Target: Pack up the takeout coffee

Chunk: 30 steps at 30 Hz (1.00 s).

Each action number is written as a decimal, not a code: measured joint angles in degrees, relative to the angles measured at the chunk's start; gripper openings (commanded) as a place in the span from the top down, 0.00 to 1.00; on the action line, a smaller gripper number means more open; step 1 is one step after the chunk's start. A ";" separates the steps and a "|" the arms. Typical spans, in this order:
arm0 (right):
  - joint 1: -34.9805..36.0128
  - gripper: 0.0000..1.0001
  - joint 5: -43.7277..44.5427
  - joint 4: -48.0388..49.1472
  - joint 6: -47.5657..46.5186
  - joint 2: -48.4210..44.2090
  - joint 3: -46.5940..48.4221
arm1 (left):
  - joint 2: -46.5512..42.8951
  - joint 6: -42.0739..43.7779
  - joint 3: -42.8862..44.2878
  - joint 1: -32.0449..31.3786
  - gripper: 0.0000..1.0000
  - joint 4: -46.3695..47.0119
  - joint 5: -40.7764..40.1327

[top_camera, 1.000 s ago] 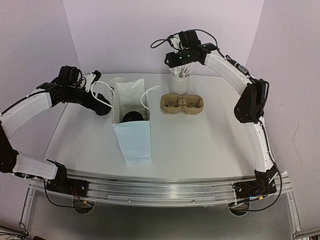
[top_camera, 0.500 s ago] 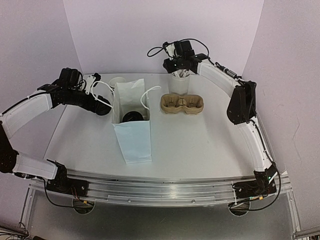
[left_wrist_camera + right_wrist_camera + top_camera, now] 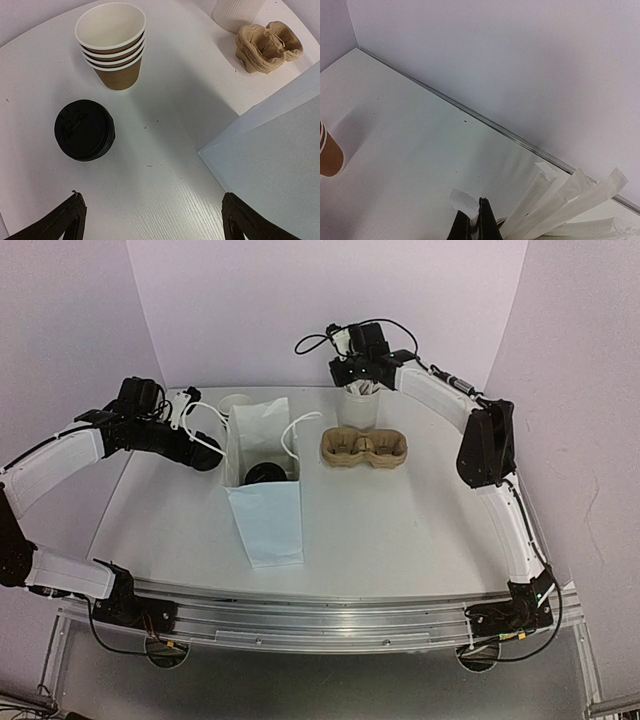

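- My left gripper [image 3: 151, 212] stood wide open with nothing between its fingers, hanging over bare table [image 3: 165, 165]. Only its own wrist camera showed that plainly.
- That same view gave me the nested stack of brown cups [image 3: 114, 47], upright, well ahead of the gripper and towards the finger on the picture's left. The stack of black lids [image 3: 84, 130] lay nearer, just ahead of that finger and apart from the cups.
- From overhead the cups showed only as a white rim behind the white bag [image 3: 265, 490]. There I could not pick the lids out from the dark end of the arm.
- In the left wrist view, a corner of the bag lay just ahead of the other finger. Only the overhead camera showed the bag standing with its mouth open and a dark round thing [image 3: 265, 473] inside, which I could not identify.
- The pulp carrier [image 3: 365, 448] sat on the table far ahead of the left gripper, past the bag, and just on the near side of the right gripper [image 3: 474, 225].
- The right gripper was closed, its fingers down among the white sticks [image 3: 560, 200] standing in the white cup [image 3: 360, 410].
- The right wrist view showed the jaws together with a paper tip right beside them, but I could not tell whether a stick was pinched. Overhead, the wrist hid the fingers.
- The right wrist view also caught the edge of the brown cups, well away to the left of its fingers.
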 measured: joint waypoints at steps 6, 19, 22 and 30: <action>0.00 1.00 0.03 -0.08 -1.16 -3.94 -1.17 | -0.01 0.00 -0.22 0.01 0.06 0.51 0.25; 0.00 1.00 -0.08 1.06 -1.44 -10.59 -1.21 | -0.57 0.02 -0.37 0.04 0.06 0.72 0.93; 0.00 1.00 -0.06 1.98 -1.45 -11.70 -1.22 | -0.88 0.00 -0.37 0.09 0.06 0.90 1.35; 0.00 1.00 1.07 7.66 -3.33 -17.00 -2.79 | -1.76 0.00 -0.37 0.12 0.06 0.97 1.55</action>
